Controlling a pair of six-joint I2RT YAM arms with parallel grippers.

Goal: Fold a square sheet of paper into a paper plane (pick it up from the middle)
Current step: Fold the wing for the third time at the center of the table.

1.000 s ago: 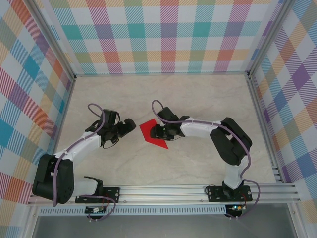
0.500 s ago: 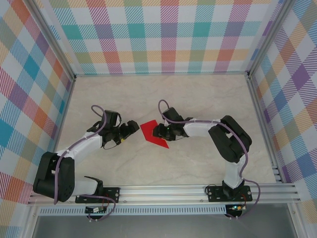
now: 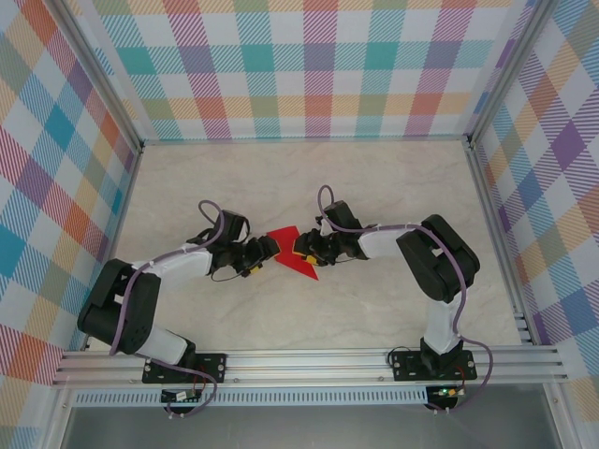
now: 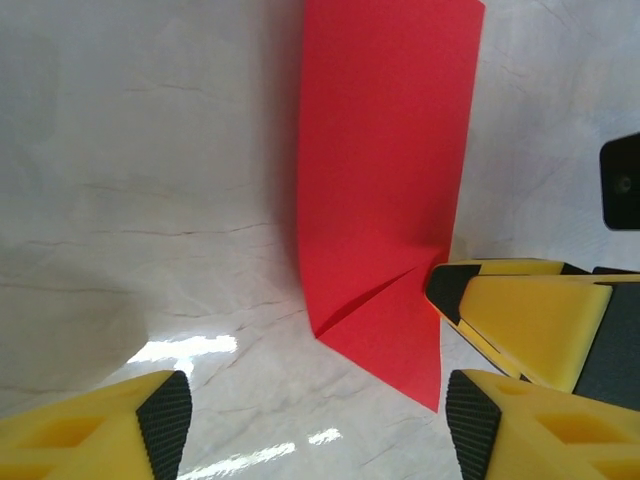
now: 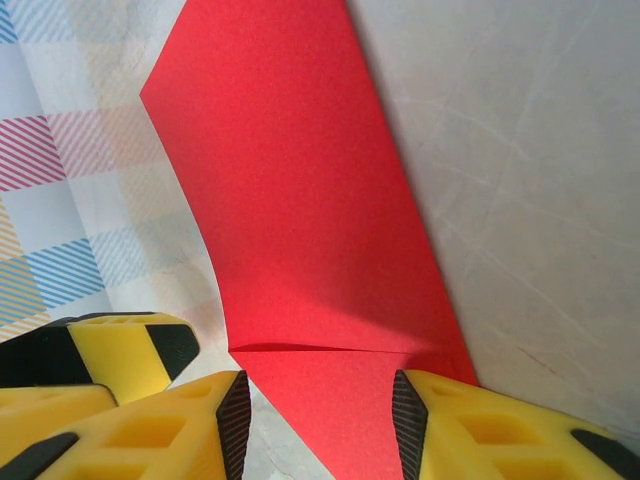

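Left gripper (image 3: 265,251) has swung in to the right and now sits just beside the square sheet of paper (image 3: 284,236); its jaws have narrowed on the way. Right gripper (image 3: 304,249) has shifted slightly right, and the sheet stayed about where it was.

Sheet: bright red, plain. It has one diagonal crease and a corner flap folded over near the low end, which tapers to a point. It lies on the table (image 3: 374,187); in the right wrist view its far corner is over the tabletop.

Right jaws: partly open over the sheet's near end. The paper lies beneath the pads (image 5: 238,420) and they are not carrying it.

Left jaws: wide apart, nothing clamped. In the left wrist view the sheet's low tip sits just ahead of the right-hand pad (image 4: 468,420), apart from it. One of the right gripper's fingers (image 4: 520,315) touches the sheet's edge at the crease.

Position: the sheet is between the two grippers, mid-table, a little nearer the arm bases than centre.

Clearance: bare tabletop behind the sheet and out to both sides. Plaid walls (image 3: 309,65) close off the back, left and right, well apart from both grippers. An aluminium rail (image 3: 309,360) runs along the near edge. The tight spot is the gap between the two grippers.
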